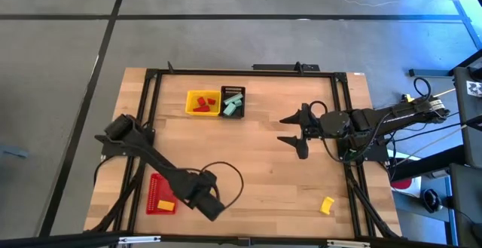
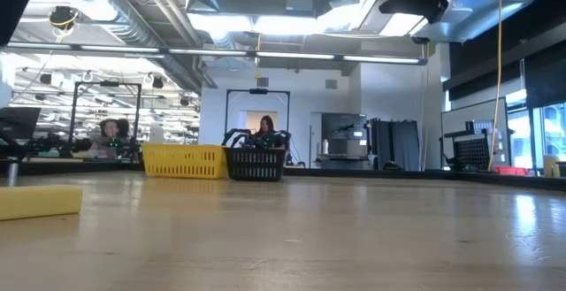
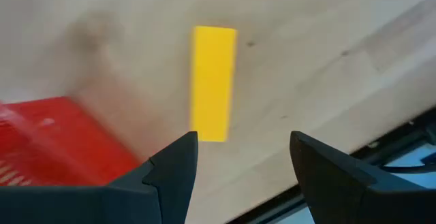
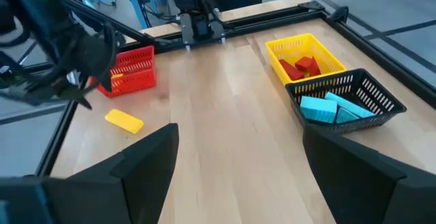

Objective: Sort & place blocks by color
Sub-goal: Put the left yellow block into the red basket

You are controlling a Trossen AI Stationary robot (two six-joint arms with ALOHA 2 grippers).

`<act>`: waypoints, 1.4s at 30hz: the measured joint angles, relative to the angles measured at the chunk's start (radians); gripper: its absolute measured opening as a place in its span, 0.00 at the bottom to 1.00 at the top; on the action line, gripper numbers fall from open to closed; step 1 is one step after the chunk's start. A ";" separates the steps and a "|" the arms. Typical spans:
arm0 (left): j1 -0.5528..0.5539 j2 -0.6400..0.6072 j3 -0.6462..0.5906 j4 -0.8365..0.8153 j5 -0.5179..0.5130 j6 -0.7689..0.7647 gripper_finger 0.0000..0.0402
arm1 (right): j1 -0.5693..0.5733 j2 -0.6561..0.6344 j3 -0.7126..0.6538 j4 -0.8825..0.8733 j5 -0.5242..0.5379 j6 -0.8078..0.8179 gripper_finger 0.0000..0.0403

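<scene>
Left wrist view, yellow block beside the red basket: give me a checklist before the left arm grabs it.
1. Fingers of the left gripper open: ok.
2. Yellow block centred between the fingers: not ok, it sits toward one finger.
3. Block apart from the red basket: ok.
4. Right gripper away, over the table's right half: ok.
5. Yellow basket holds only yellow: not ok, red blocks lie inside.

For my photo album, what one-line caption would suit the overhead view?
Two arms over a wooden table: red blocks in the yellow basket, teal blocks in the black basket.
</scene>
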 joint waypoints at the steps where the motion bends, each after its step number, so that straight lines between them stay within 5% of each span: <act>1: -0.001 0.012 0.001 0.014 -0.001 -0.001 0.56 | 0.000 0.000 0.000 0.000 0.000 -0.007 0.78; 42: 0.062 0.046 -0.280 0.312 0.040 0.113 0.56 | 0.000 0.000 0.000 0.001 0.000 -0.013 0.78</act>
